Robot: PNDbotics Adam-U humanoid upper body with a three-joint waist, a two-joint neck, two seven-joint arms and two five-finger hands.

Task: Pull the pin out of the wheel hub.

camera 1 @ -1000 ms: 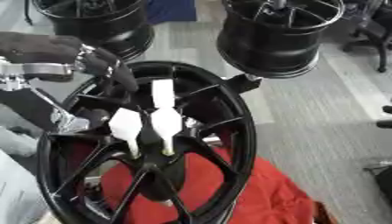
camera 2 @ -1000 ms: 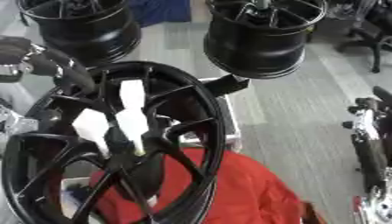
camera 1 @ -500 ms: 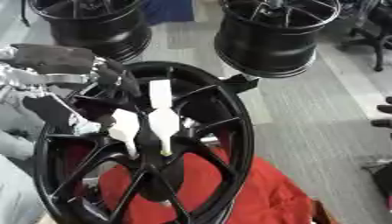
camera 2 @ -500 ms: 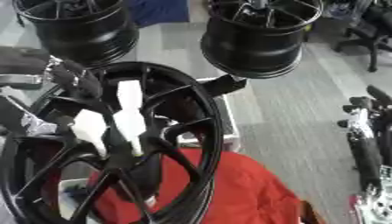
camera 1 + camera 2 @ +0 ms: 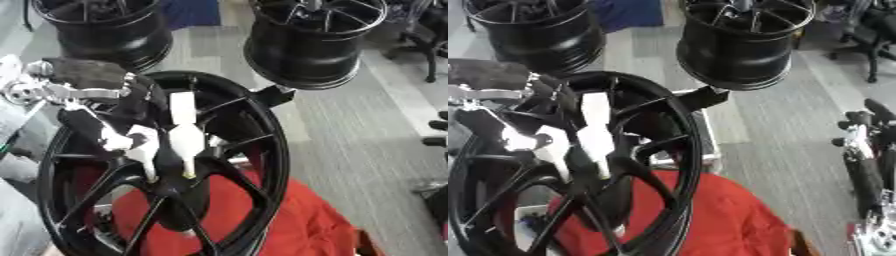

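The left hand point(image 5: 118, 117) is reached in from the left side over the rim of the black wheel hub point(image 5: 262, 165), its fingers curled down among the spokes. Whether anything is pinched cannot be told. Three white pins are seen at the hub's centre: a long pin point(image 5: 185, 137) standing nearly upright, another behind it, and a shorter white pin point(image 5: 143, 147) just beside the fingers, on the long pin's left. The right hand point(image 5: 866, 150) is seen at the right edge, well apart; the state of its fingers cannot be told. A red cloth point(image 5: 289, 225) lies beneath the hub.
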